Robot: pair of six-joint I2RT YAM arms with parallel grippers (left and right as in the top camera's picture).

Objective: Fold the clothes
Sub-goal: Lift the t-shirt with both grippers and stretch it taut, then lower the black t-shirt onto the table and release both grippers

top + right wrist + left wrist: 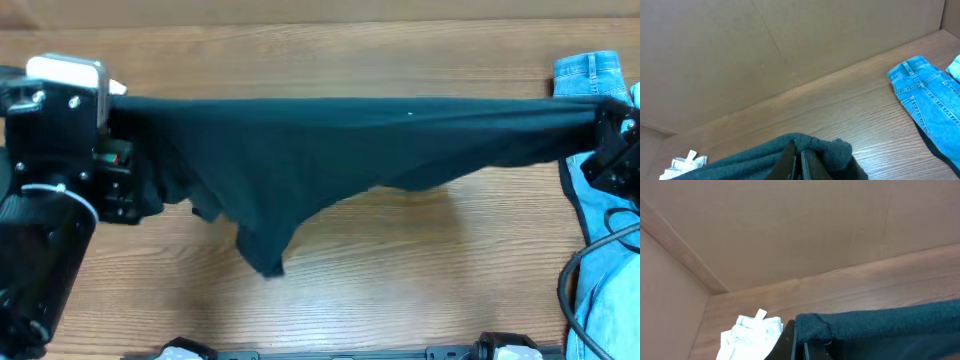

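We see shirt (pixel 330 150) stretched taut in the air, one end over jeans (pixel 590 75), the rest running left of them. Left gripper (pixel 801 342) and right gripper (pixel 799 160) each pinch an end tight.

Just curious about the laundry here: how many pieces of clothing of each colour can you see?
Dark: 2, the T-shirt and a piece under the jeans
Light blue: 1, the jeans
Whitish: 1, the folded garment
Uncounted: pale turquoise scrap, cut off
Total: 4

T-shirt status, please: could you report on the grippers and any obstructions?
Left gripper shut on T-shirt. Right gripper shut on its other end. Stretched between them, middle sagging. Jeans close by on the right.
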